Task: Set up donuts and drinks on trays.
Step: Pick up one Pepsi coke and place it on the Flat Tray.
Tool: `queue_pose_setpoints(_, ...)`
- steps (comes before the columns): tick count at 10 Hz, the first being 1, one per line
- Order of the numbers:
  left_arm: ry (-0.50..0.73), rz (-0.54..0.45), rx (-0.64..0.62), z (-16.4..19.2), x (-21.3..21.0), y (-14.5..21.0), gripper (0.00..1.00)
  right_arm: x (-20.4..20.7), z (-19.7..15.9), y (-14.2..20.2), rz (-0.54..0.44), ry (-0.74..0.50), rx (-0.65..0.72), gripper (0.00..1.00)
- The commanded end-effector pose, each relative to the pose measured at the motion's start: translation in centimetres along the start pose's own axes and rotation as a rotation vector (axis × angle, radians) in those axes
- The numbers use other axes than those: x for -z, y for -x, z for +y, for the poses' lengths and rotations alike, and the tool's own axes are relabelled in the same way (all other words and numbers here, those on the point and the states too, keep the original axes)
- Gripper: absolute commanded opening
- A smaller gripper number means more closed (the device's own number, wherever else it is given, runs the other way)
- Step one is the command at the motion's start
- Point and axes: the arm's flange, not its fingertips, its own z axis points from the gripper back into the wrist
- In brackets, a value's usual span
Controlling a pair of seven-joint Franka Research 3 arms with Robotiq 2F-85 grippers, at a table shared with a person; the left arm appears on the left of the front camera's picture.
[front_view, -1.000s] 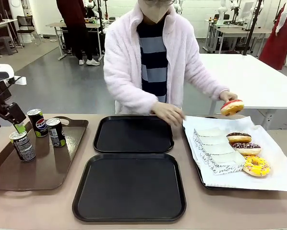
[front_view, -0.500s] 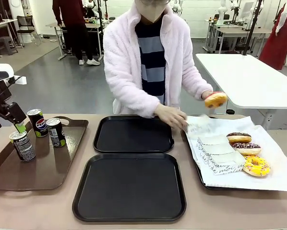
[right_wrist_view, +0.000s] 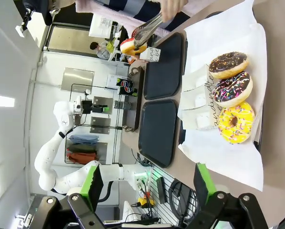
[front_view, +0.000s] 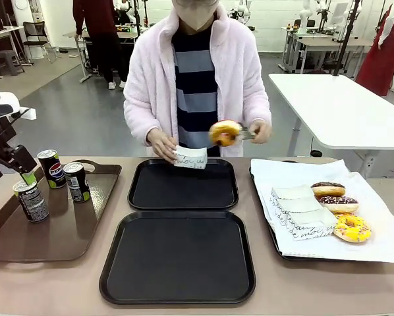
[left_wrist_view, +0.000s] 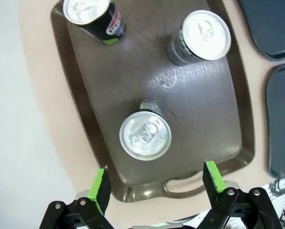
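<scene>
Donut with red icing [front_view: 225, 133] is off the table, pinched in tongs [front_view: 245, 133] held by one hand [front_view: 259, 131] of the person, above the far rim of the far black tray [front_view: 184, 187]. It's tipped up on edge, not flat, with its broad face roughly toward the front camera. The person's other hand [front_view: 162, 142] holds a white paper sleeve [front_view: 190, 158] just beside and below it, script side facing the camera. The near black tray [front_view: 178, 258] sits just in front of the far one, edges parallel. Three more donuts lie on the paper-lined tray [front_view: 296, 172] at right, in a row far to near: chocolate [front_view: 327, 189], chocolate with sprinkles [front_view: 338, 203], both tilted, and yellow [front_view: 352, 228], flat, hole up. A sleeve stack [front_view: 299, 210] lies just left of them. Three cans stand upright on the brown tray [front_view: 65, 230], long axis vertical, silver tops up: near can [front_view: 31, 201], Pepsi-logo can [front_view: 51, 168], third can [front_view: 76, 182]. Left gripper [left_wrist_view: 157, 180] hovers above the near can, jaws spread wide, pads clear of it, gripping nothing. Right gripper [right_wrist_view: 147, 183] also has its jaws wide with nothing between them, well back from the lined tray.
</scene>
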Motion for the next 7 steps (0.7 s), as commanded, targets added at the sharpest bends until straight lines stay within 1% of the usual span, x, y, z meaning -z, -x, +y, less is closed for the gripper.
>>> queue_pose_setpoints(1, -0.064, -0.044, -0.067, 0.8, 2.0, -0.8, 1.0, 0.0, -0.2, 0.0, -0.008, -0.001, -0.004, 1.0)
queue_pose_setpoints(2, -0.079, -0.054, -0.097, 1.2, 2.9, -1.3, 1.0, 0.0, -0.2, 0.0, -0.008, -0.001, -0.004, 1.0)
queue_pose_setpoints(3, -0.095, -0.04, -0.12, 1.1, 3.9, -1.5, 1.0, 0.0, -0.2, 0.0, -0.008, -0.001, -0.004, 1.0)
queue_pose_setpoints(5, -0.102, -0.019, -0.156, 0.2, 4.7, -2.0, 1.0, 0.0, -0.2, 0.0, -0.008, -0.001, -0.004, 1.0)
queue_pose_setpoints(7, -0.134, 0.018, -0.222, -0.6, 5.8, -2.5, 1.0, 0.0, -0.2, 0.0, -0.008, -0.001, -0.004, 1.0)
